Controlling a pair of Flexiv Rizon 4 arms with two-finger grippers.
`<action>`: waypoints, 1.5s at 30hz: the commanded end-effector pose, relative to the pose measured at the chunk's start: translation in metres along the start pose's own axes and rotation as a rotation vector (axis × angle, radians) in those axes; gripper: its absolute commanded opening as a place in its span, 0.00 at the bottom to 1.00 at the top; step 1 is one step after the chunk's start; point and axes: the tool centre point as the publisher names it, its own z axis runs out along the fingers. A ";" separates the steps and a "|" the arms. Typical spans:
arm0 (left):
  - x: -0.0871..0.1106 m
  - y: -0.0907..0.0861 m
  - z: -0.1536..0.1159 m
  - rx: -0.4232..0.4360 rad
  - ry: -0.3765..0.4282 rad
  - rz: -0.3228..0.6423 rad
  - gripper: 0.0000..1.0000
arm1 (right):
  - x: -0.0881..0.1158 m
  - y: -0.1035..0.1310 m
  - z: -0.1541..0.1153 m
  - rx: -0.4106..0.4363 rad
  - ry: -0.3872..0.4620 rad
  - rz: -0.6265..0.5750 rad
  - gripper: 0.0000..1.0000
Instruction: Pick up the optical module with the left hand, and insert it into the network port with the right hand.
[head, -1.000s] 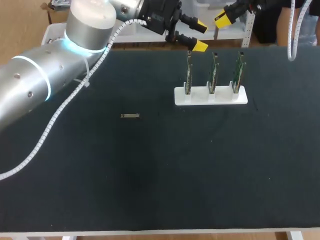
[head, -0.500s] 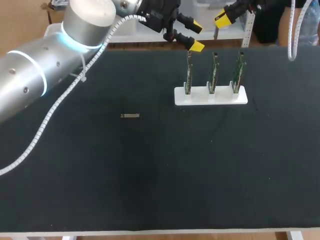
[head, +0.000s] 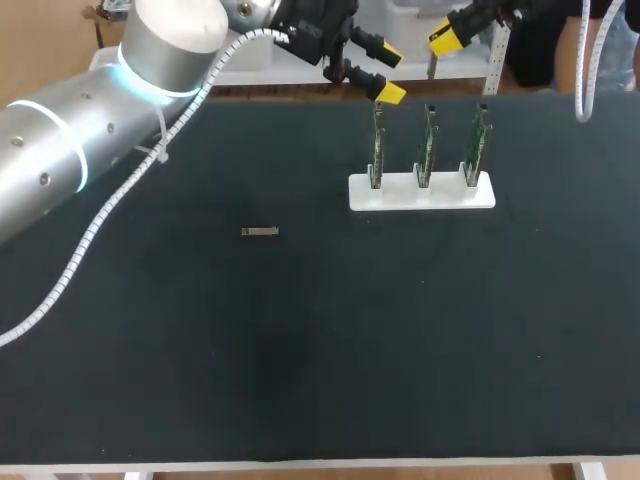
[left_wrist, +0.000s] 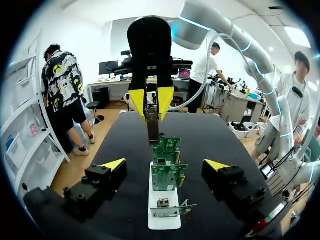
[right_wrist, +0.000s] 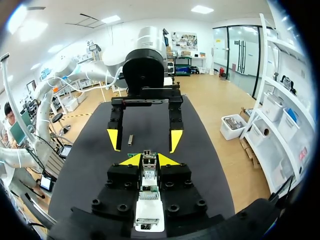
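A: Head view, biggest first on the table (head: 400, 350)?
B: Left arm (head: 60, 170), then the white rack (head: 422, 192) of boards. The left gripper (head: 390, 71) hangs near it, fingers spread.
A: And the right gripper (left_wrist: 151, 105)?
B: Pinching the held optical module (left_wrist: 152, 130) above the rack. The loose optical module (head: 260, 232) lies flat, well apart.

No legible text, number or sign in any view. Surface detail on green boards (head: 425, 145) in white holder (head: 420, 192), upper right of centre in head view: too small to read. Same for optical module (left_wrist: 152, 131) clamped in right hand (left_wrist: 151, 107), upper middle of left wrist view.
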 end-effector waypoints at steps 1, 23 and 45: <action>0.000 -0.005 0.000 -0.006 0.003 -0.001 1.00 | -0.002 -0.008 -0.001 -0.487 0.003 0.000 0.00; 0.005 -0.003 -0.003 -0.017 0.010 -0.003 1.00 | -0.002 -0.009 -0.001 -0.487 0.005 0.002 0.00; 0.005 -0.004 -0.002 -0.003 0.006 0.005 1.00 | 0.003 -0.004 -0.004 -0.513 0.017 -0.005 0.00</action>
